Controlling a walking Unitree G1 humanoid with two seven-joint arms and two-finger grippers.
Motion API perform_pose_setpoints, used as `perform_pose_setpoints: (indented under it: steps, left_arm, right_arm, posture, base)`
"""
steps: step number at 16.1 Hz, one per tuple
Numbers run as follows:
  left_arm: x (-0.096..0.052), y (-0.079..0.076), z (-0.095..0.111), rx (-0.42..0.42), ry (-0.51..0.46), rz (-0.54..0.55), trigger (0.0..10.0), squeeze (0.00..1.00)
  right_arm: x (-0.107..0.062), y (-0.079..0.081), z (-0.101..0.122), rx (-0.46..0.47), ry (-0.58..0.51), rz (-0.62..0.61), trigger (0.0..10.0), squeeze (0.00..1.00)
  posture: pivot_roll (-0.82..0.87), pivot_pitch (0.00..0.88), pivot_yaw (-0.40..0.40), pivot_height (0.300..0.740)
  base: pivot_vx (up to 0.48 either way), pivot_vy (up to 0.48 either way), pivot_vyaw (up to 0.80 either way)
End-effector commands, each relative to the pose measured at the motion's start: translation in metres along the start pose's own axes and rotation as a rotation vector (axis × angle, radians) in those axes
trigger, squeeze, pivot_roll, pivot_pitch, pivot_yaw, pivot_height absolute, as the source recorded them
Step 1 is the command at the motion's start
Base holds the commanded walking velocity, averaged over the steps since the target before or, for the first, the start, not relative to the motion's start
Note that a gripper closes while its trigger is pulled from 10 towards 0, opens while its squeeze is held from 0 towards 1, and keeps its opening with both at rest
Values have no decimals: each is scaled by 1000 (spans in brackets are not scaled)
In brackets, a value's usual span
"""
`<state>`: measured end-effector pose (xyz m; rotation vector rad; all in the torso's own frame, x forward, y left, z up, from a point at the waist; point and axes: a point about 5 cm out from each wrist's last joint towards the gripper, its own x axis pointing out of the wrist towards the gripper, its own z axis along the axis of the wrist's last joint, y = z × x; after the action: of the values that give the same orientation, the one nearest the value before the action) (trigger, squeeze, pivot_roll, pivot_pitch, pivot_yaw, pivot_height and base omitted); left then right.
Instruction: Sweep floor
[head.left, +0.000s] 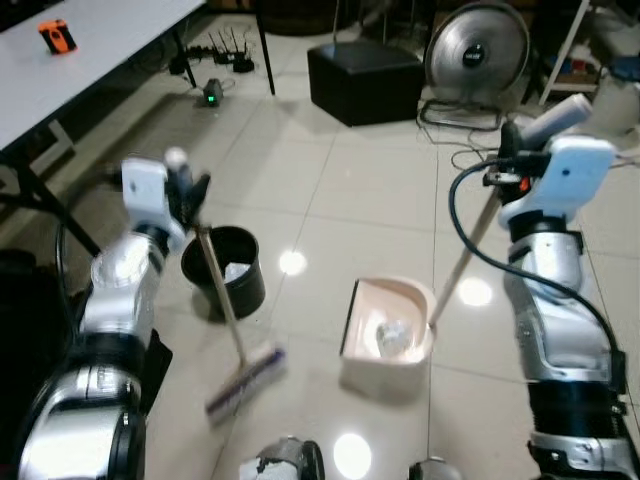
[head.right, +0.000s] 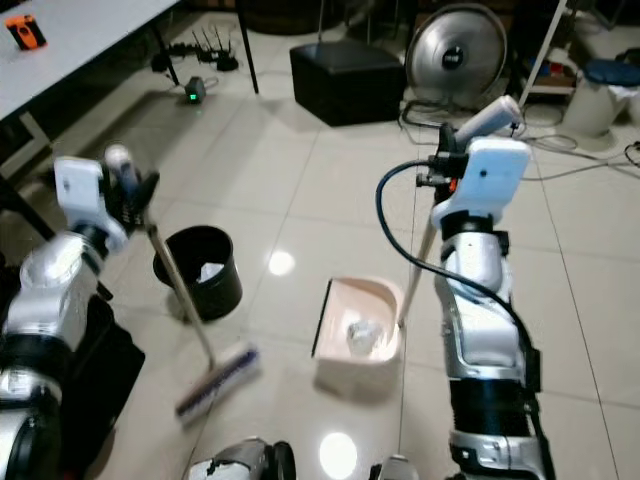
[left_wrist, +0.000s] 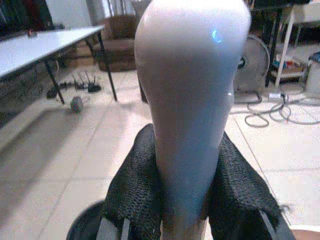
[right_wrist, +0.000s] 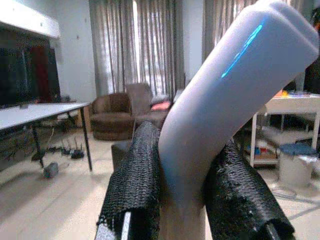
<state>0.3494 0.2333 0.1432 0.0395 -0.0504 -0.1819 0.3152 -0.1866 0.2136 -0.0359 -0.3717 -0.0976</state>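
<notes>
Left gripper closed on broom handle, brush head on floor beside black bin. Right gripper clamped on dustpan handle, crumpled paper inside. Best kept level, tipped slowly over bin.

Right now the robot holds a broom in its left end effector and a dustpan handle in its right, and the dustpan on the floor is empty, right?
Not quite: the dustpan is not empty. The left eye view shows a crumpled whitish wad lying in it. The rest holds: the left end effector grips the broom, and the right end effector grips the dustpan handle.
</notes>
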Motion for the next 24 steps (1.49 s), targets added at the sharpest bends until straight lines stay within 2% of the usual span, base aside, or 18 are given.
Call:
perform_pose_setpoints:
  steps: [1,2,3,7,10,12,20,24]
  left_arm:
    - [2,-3,17,13,-67,-9,10000,0]
    - [-15,-25,-2,24,-33,-40,10000,0]
    - [-22,-35,-9,32,-20,-54,10000,0]
    - [-42,-57,-13,70,-45,-65,10000,0]
    - [-57,-58,-9,76,-34,-42,10000,0]
    - [-61,-57,-8,86,-25,-37,10000,0]
    - [-66,-52,-5,92,24,-9,10000,0]
    - [-69,-58,-10,85,48,-17,10000,0]
  right_arm:
    - [0,0,11,25,-23,14,10000,0]
    - [0,-3,23,61,-9,17,10000,0]
    - [1,-4,29,70,-7,31,10000,0]
    - [5,0,45,50,1,107,10000,0]
    - [6,4,49,78,23,119,10000,0]
    - [6,2,50,97,23,103,10000,0]
    - [11,-10,57,104,0,74,10000,0]
    - [15,-17,66,167,-34,44,10000,0]
  posture:
    - [-17,0,123,740]
    - [-9,0,107,740]
    - [-10,0,102,740]
    - [-4,0,78,740]
    - [10,0,66,740]
    - [19,0,68,740]
    - [15,2,101,740]
    - [16,9,108,740]
  base:
    - [0,0,0]
    - [0,0,0]
    - [0,0,0]
    - [0,0,198]
    - [100,0,796]
    - [315,0,397]
    - [352,0,0]
    - [357,0,0]
